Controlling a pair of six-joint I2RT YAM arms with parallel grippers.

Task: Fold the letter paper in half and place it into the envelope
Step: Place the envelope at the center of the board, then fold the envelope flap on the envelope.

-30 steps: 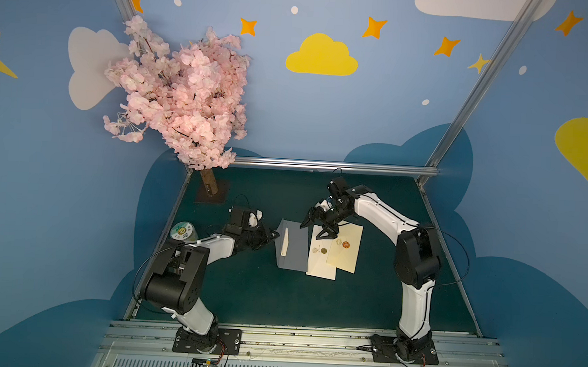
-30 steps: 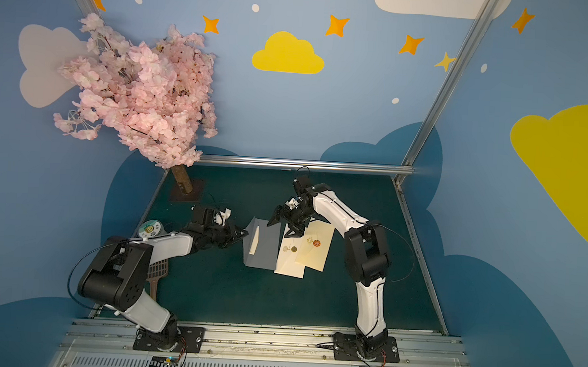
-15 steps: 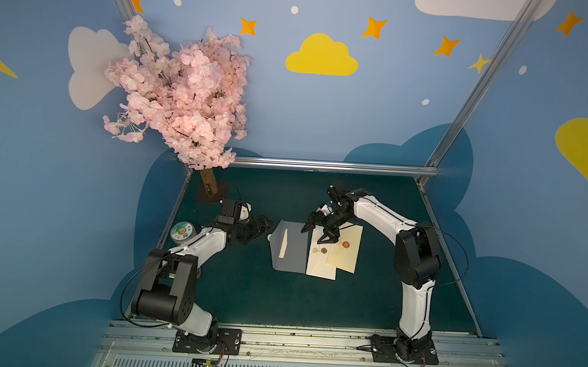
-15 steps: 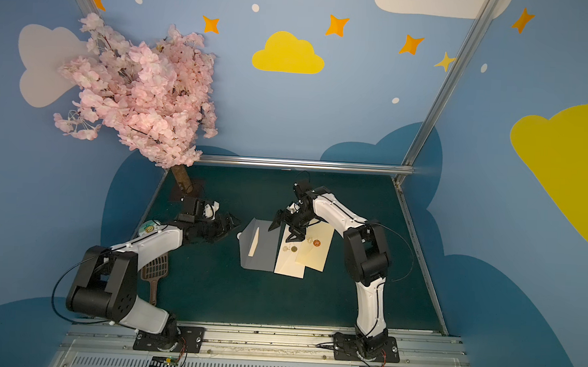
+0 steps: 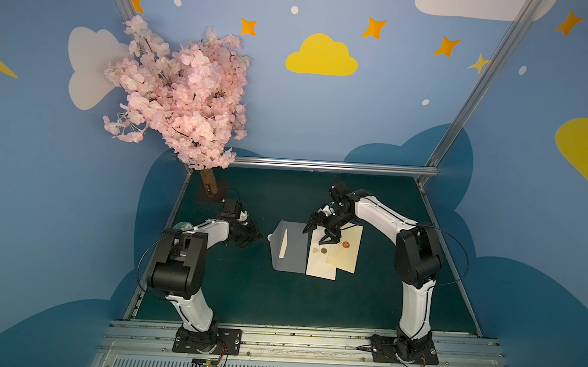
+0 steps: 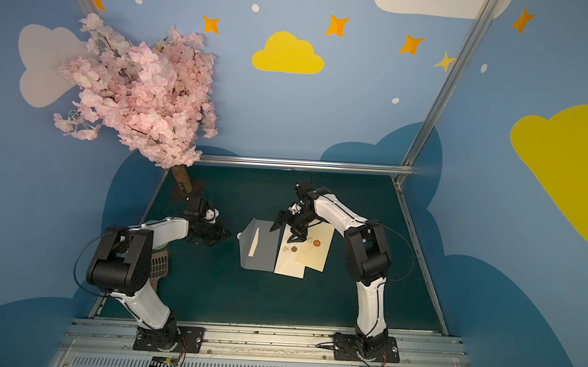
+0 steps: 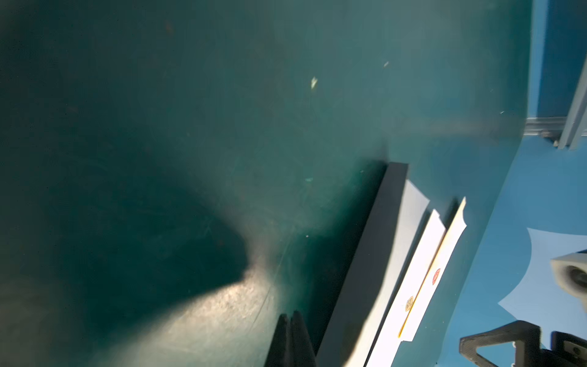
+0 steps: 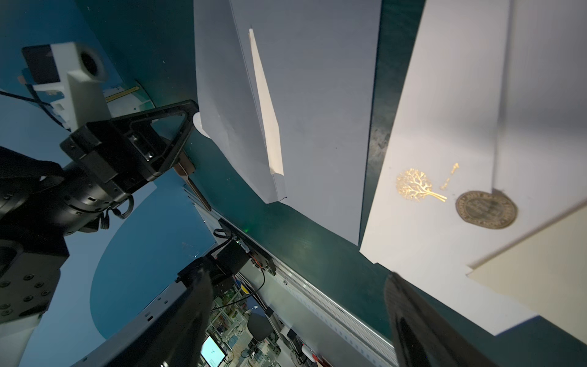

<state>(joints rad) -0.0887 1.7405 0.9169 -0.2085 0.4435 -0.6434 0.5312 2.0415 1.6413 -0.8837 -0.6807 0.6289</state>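
Note:
A grey envelope (image 5: pixel 290 256) lies flat mid-table, its flap pointing left. A narrow cream strip (image 5: pixel 284 244) shows at its opening (image 8: pixel 265 105); I cannot tell whether this is the folded letter paper. Two cream sheets (image 5: pixel 323 262) with seals overlap right of the envelope; one carries a gold tree (image 8: pixel 416 186). My left gripper (image 5: pixel 257 237) is shut and empty, left of the flap, low over the mat (image 7: pixel 290 314). My right gripper (image 5: pixel 315 235) hangs open over the far edge where envelope meets cream sheet, fingers (image 8: pixel 409 317) spread wide, holding nothing.
A pink blossom tree (image 5: pixel 183 99) stands on a base (image 5: pixel 211 190) at the back left corner. A round green-white disc (image 5: pixel 183 225) and a brown slotted tool (image 6: pixel 159 267) lie by the left arm. A small white piece (image 5: pixel 269 237) sits at the flap's tip.
My left gripper has drawn back a little from the envelope's left edge and shut empty, its elbow swinging forward. The raised cream strip has dropped lower. The right gripper has hardly moved.

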